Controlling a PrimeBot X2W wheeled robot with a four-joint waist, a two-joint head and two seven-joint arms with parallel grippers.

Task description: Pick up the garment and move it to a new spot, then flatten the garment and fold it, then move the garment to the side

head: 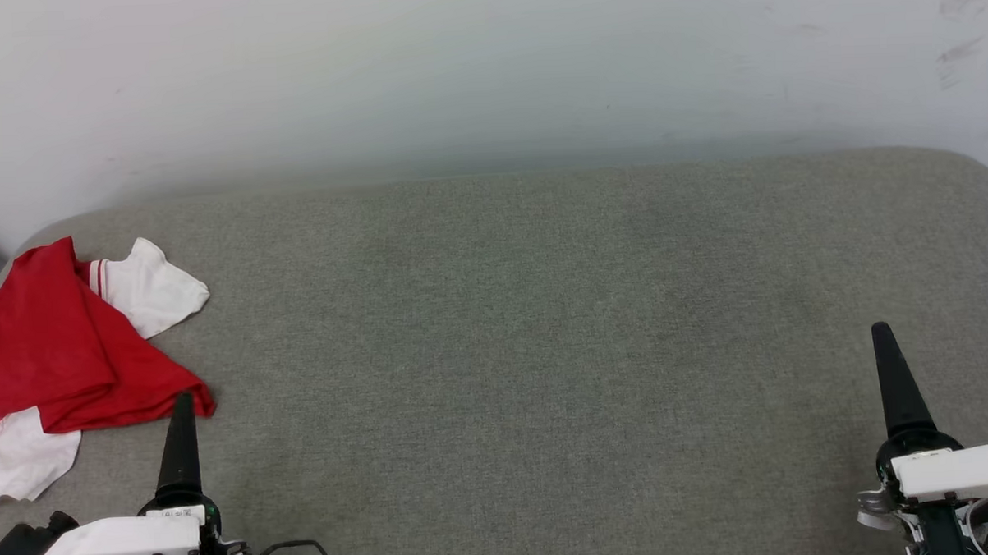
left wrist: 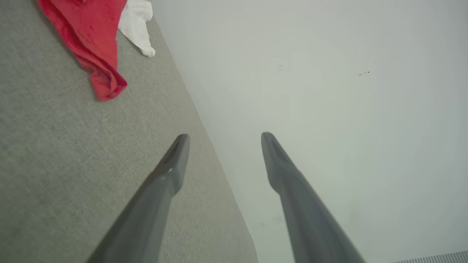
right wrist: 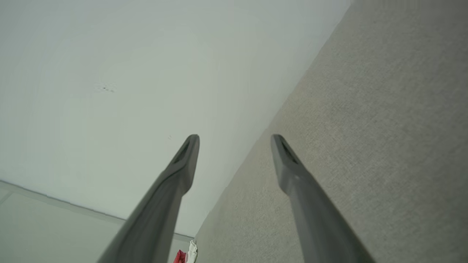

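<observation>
The garment [head: 52,342] lies in a loose folded heap at the far left of the grey padded surface [head: 545,325], red body uppermost with white sleeves sticking out at the back and front. In the left wrist view the garment [left wrist: 95,40] sits at the top left, apart from the fingers. My left gripper [head: 181,436] stands at the lower left, its tip beside the garment's red corner; in the left wrist view the left gripper [left wrist: 225,137] is open and empty. My right gripper [head: 887,354] is at the lower right, and in the right wrist view the right gripper [right wrist: 234,137] is open and empty.
A pale wall [head: 487,72] rises behind the surface's far edge. The surface has rounded corners at the far left and far right. A black cable [head: 294,551] loops by my left wrist. A small bit of the garment [right wrist: 186,255] shows far off in the right wrist view.
</observation>
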